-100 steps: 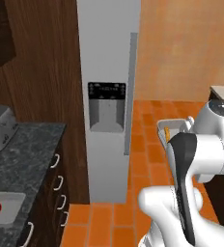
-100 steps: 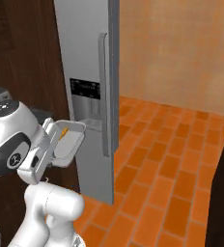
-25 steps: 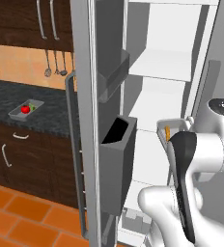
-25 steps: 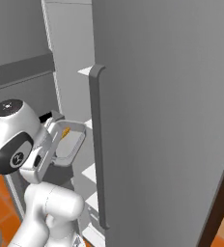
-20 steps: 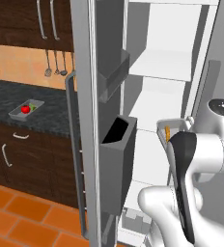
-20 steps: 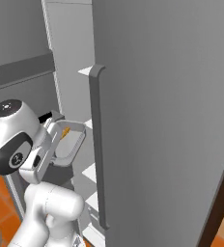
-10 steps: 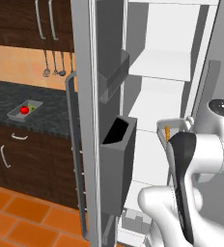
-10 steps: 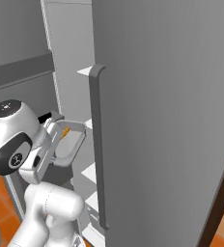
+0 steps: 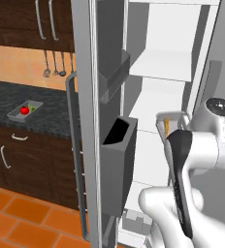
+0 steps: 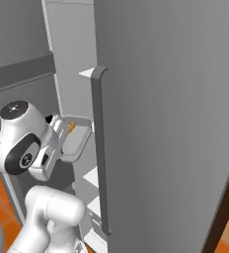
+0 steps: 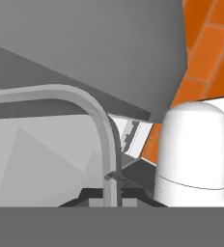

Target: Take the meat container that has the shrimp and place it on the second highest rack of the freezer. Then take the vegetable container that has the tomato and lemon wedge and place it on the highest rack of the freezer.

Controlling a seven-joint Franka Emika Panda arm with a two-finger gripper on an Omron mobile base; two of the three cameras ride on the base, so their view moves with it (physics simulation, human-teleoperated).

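Note:
The freezer (image 9: 177,43) stands open, showing its white interior. My gripper (image 10: 62,130) is shut on the rim of the meat container (image 10: 78,140), a grey tray holding the orange shrimp (image 10: 72,127). I hold the tray (image 9: 171,120) tilted in front of the interior. One white rack (image 9: 165,65) lies above it and another (image 9: 151,110) about level with it. In the hand view the tray's rim (image 11: 103,123) curves up from my gripper (image 11: 112,182). The vegetable container (image 9: 25,110), with the red tomato (image 9: 24,110) and the green lemon wedge (image 9: 32,108), sits on the dark counter (image 9: 46,116) at left.
The freezer's door (image 9: 85,121) stands edge-on left of the tray, with grey bins (image 9: 118,164) facing the interior. A second grey door with a long bar handle (image 10: 100,148) stands close on the tray's right. Dark wood cabinets (image 9: 17,164) are under the counter.
Since five seconds ago the base has moved and the freezer door now stands open. Over the last second my arm has raised the tray slightly; the tray stays in my grip.

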